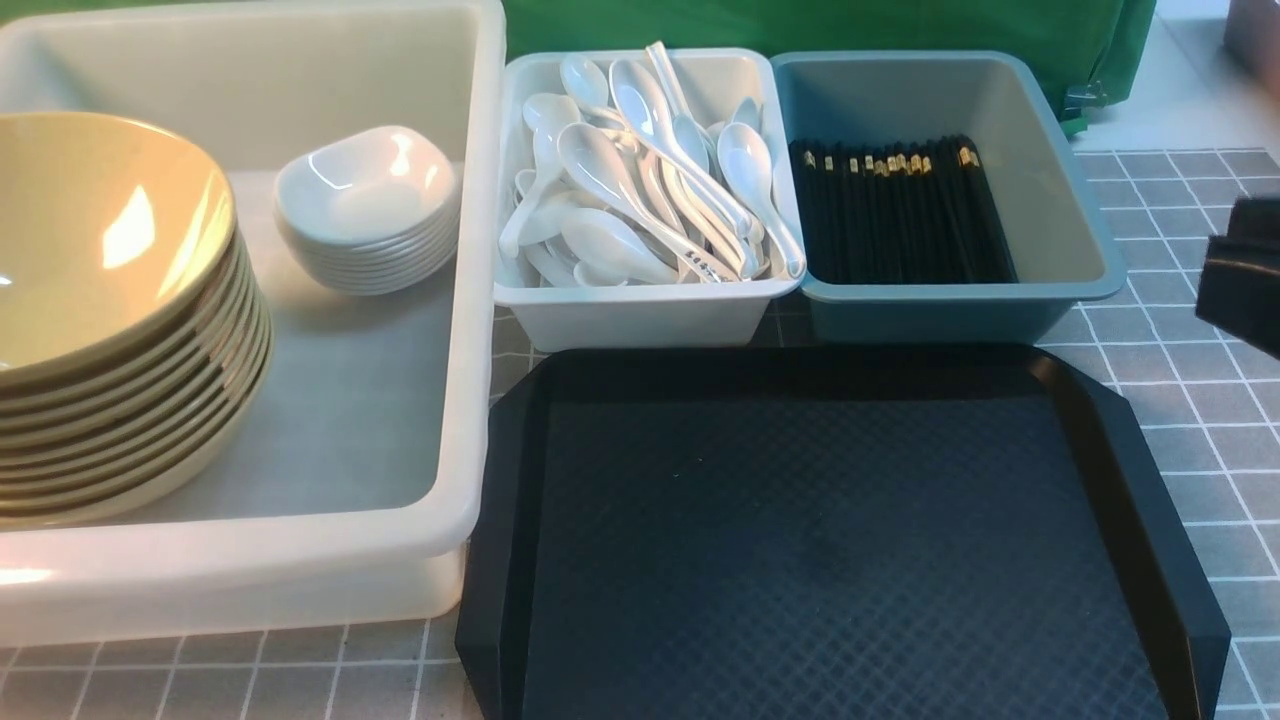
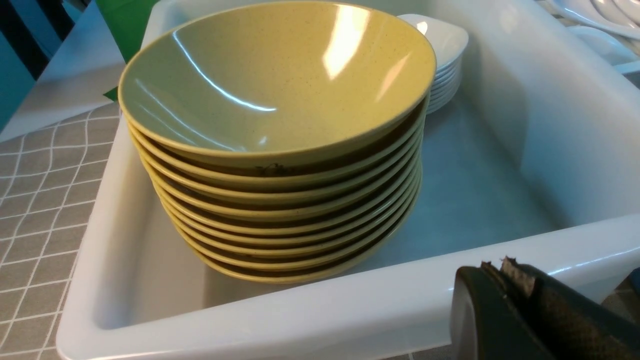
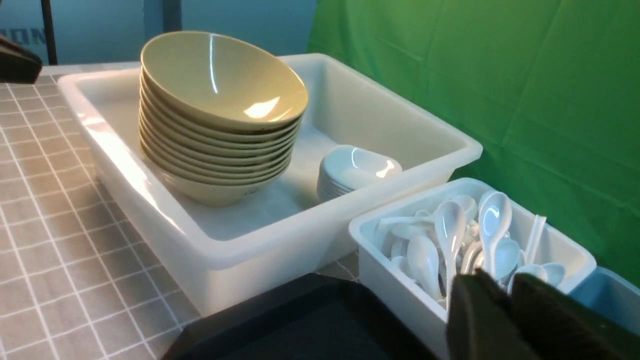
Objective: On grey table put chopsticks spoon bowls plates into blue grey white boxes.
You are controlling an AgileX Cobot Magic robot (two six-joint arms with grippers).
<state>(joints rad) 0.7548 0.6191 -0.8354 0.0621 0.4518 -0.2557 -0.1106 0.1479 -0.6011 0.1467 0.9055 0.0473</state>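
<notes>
On the front view I saw the large white box (image 1: 470,330) sitting on the left of the grey tiled bench (image 1: 1190,400), holding a tall stack of yellow-green bowls (image 1: 110,330) at its near left and a shorter stack of small white dishes (image 1: 365,210) further back. Just beside it to the right stood the smaller white box (image 1: 650,315) heaped with white spoons (image 1: 640,180), and touching that one on its right the blue box (image 1: 960,300) with black gold-tipped chopsticks (image 1: 900,215) lying side by side along its left part. An empty black tray (image 1: 830,530) lay in front of the two small boxes. At the right edge I could make out only a dark piece of the right arm (image 1: 1245,275), and I could not tell its pincer's state from there; the left arm was out of that picture. On the left wrist view the bowl stack (image 2: 280,140) filled the white box (image 2: 300,315) close below the camera, the small dishes (image 2: 445,55) behind it, and the left pincer (image 2: 505,270) hung just outside the near rim with its tips pressed together on nothing. On the right wrist view the right pincer (image 3: 500,287) showed its tips still slightly apart, closing and empty, hovering over the near edge of the spoon box (image 3: 390,280), with the spoons (image 3: 450,240) just beyond, the tray's corner (image 3: 300,325) below, and the bowls (image 3: 220,120) and dishes (image 3: 357,167) well apart in the big box (image 3: 240,255).
</notes>
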